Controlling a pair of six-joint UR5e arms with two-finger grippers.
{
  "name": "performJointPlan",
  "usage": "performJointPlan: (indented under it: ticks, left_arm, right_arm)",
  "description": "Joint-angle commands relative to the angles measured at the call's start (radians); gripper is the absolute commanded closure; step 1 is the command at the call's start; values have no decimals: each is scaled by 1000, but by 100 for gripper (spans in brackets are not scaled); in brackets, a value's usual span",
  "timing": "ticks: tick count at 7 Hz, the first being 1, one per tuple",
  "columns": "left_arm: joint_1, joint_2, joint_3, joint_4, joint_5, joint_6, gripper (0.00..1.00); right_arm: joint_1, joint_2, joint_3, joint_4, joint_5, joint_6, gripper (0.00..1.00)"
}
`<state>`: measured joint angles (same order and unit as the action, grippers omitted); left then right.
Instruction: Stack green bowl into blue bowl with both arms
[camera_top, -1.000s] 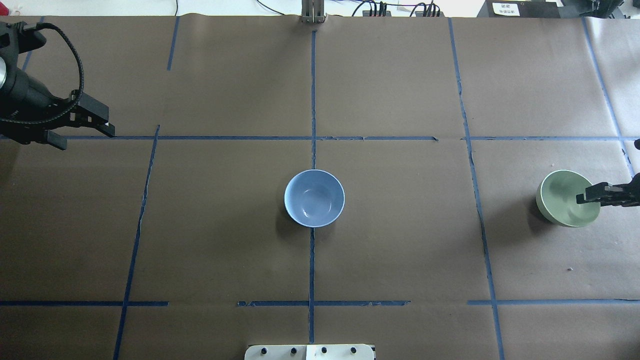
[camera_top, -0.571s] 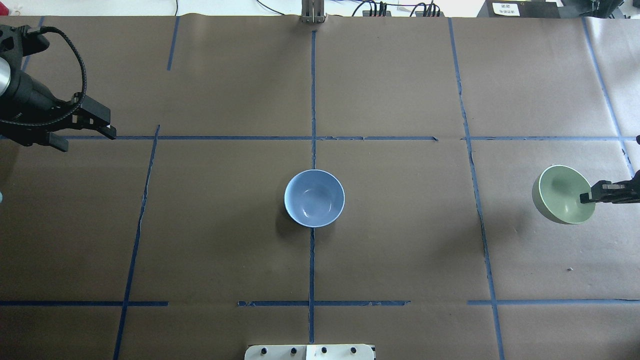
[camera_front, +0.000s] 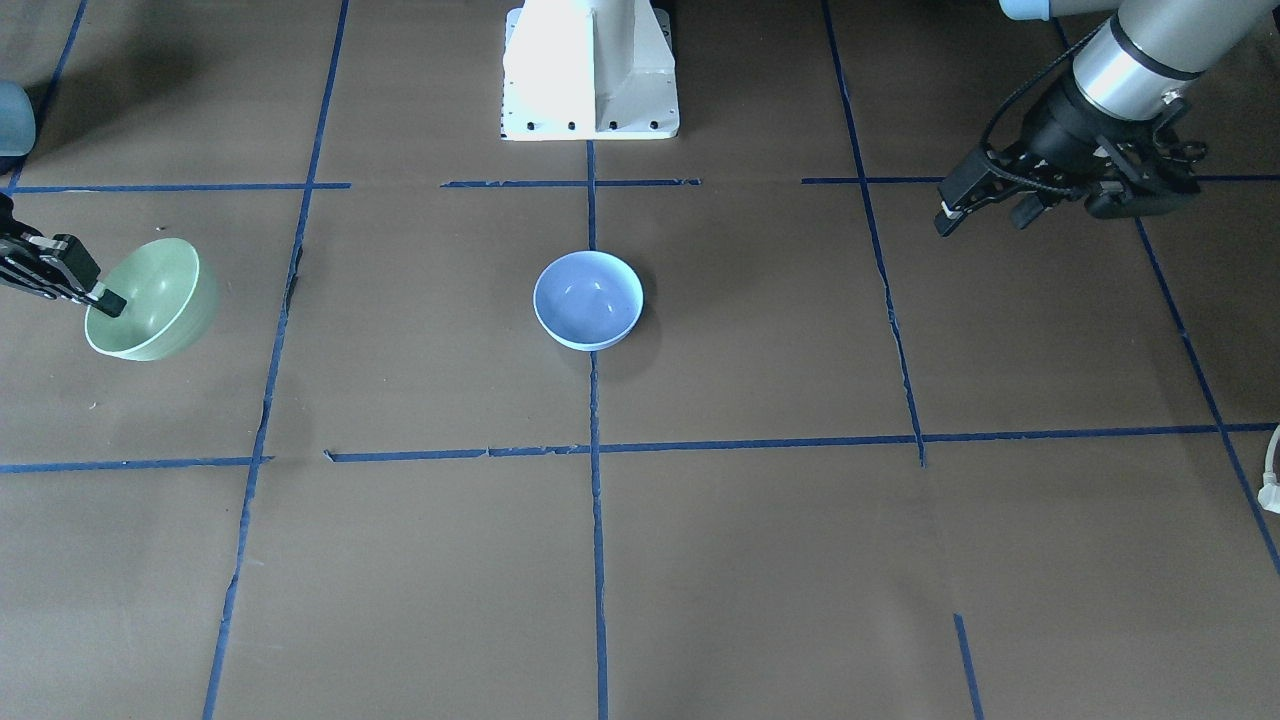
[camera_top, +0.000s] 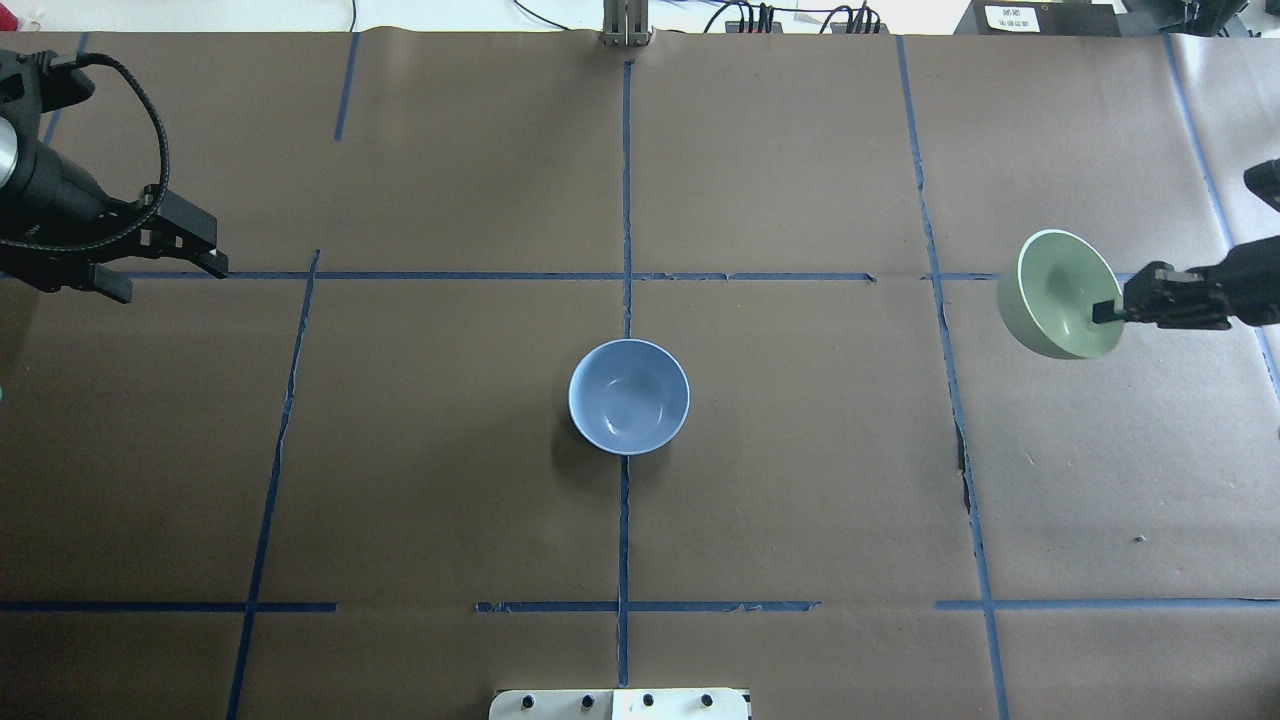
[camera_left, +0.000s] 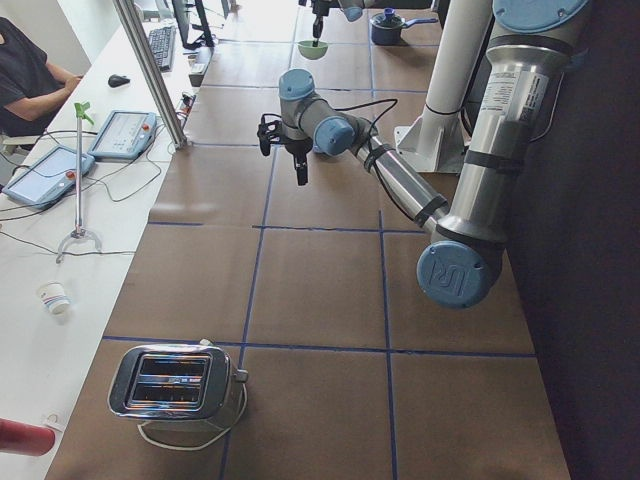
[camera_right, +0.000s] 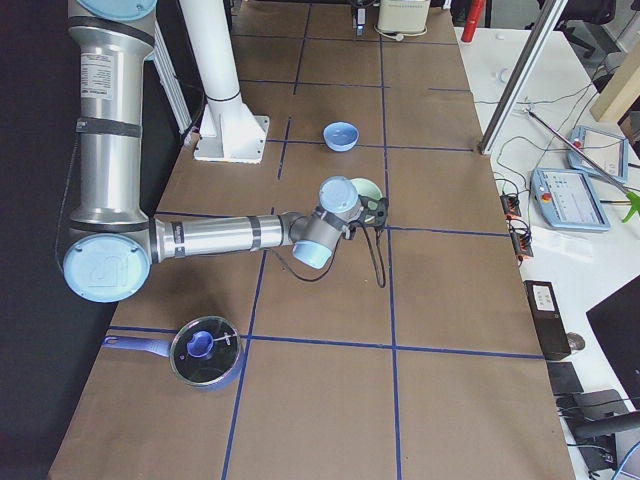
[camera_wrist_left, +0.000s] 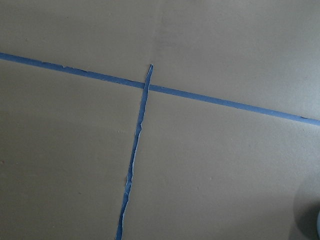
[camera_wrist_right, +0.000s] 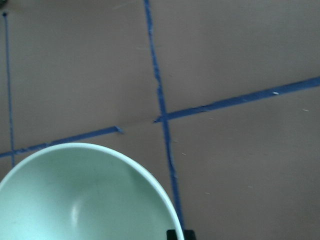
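Well to the left of the blue bowl and a little beyond it, the left end effector hangs over the table with its fingers spread wide, holding nothing. The blue bowl, pale periwinkle, glossy and plain, sits upright on the table. Well to its right, the green bowl, pale mint and equally smooth, is tilted in the air, its rim pinched by the right end effector.

There is one green bowl, one blue bowl and two end effectors.

Since the earlier overhead frames the green bowl has moved away from the robot and slightly nearer the blue bowl. The blue bowl has not shifted, and the left end effector has barely moved.
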<state>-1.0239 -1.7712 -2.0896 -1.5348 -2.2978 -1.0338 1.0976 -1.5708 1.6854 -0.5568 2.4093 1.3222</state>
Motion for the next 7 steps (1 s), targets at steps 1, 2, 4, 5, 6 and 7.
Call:
performJointPlan:
  ticks: [1, 2, 4, 5, 6, 7]
  left_arm:
    - [-2, 28, 0, 4, 27, 53, 0]
    - [-2, 48, 0, 2, 29, 81, 0]
    - [-4, 64, 2, 4, 29, 84, 0]
    - [-4, 76, 2, 2, 28, 86, 0]
    - [-2, 76, 0, 2, 28, 78, 0]
    - [-2, 78, 2, 2, 55, 77, 0]
  right_arm:
    - [-45, 255, 7, -113, 4, 138, 100]
    - [-101, 356, 17, -214, -19, 141, 100]
    - [-343, 416, 115, -447, -306, 140, 100]
    - [-420, 448, 153, -536, -394, 143, 100]
    - [-480, 516, 149, -625, -448, 184, 100]
    - [-561, 521, 142, -635, -567, 192, 100]
